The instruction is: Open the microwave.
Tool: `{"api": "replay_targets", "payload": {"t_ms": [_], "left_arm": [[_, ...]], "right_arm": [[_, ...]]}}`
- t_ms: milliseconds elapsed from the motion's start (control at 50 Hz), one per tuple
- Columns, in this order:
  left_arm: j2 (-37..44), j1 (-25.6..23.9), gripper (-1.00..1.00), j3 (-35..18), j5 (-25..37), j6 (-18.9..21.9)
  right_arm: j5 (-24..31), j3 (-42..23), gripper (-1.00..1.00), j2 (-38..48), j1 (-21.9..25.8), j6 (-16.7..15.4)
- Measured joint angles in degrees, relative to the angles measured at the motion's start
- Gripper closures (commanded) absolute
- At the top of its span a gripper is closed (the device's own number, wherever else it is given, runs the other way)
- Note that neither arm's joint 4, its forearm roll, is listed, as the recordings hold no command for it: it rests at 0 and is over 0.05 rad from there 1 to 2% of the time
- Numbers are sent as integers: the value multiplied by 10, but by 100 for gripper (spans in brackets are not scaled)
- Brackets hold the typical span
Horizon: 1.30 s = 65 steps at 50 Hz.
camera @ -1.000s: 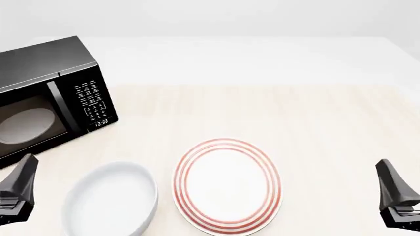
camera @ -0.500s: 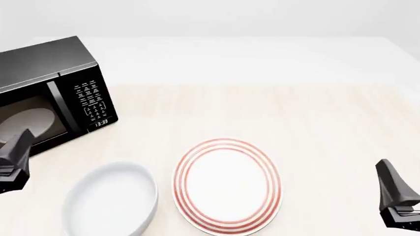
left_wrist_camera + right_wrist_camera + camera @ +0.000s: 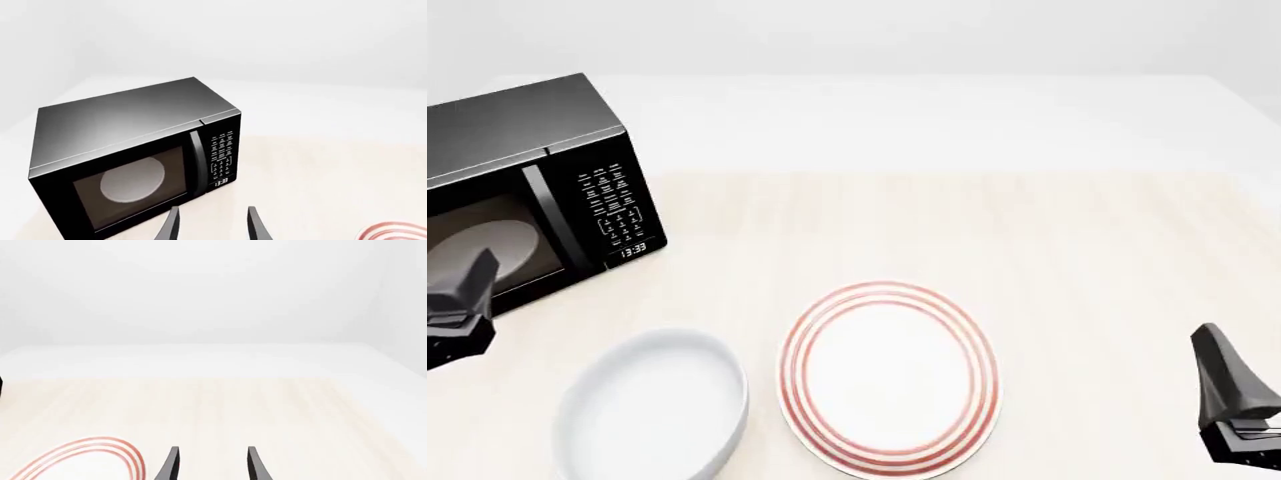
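The black microwave [image 3: 521, 210] stands at the table's far left, its door shut, with a vertical bar handle [image 3: 555, 222], a white-lettered keypad [image 3: 614, 205] and a white turntable behind the dark window. The left wrist view shows the microwave [image 3: 133, 155] ahead, handle [image 3: 197, 162] just beyond my fingertips. My left gripper [image 3: 474, 270] hovers in front of the door's lower part, apart from it; in its wrist view the left gripper [image 3: 212, 216] is open and empty. My right gripper [image 3: 1212, 345] stays low at the right edge; in its own view the right gripper [image 3: 212, 456] is open and empty.
A white bowl [image 3: 654, 405] sits near the front left, just right of my left gripper. A red-ringed white plate [image 3: 889, 377] lies at front centre, also seen as the plate [image 3: 87, 460] in the right wrist view. Light wooden table [image 3: 988, 230] stretches beyond.
My left gripper has risen and moved forward toward the microwave door, slightly more in the last half second. The right gripper has not moved.
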Motion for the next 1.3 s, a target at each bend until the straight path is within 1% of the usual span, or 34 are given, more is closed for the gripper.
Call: {"api": "replay_targets", "payload": {"t_ms": [140, 400, 800, 1080, 1300], "left_arm": [[37, 3, -100, 3, -31, -1], [122, 3, -100, 5, -109, -4], [242, 0, -100, -5, -204, -6], [306, -2, -100, -17, -252, -3], [350, -4, -100, -30, -276, -4]], "right_arm": [[0, 0, -100, 0, 0, 0], [4, -4, -100, 0, 0, 0], [9, -9, -100, 0, 0, 0], [9, -9, -100, 0, 0, 0], [9, -10, -100, 0, 0, 0]]}}
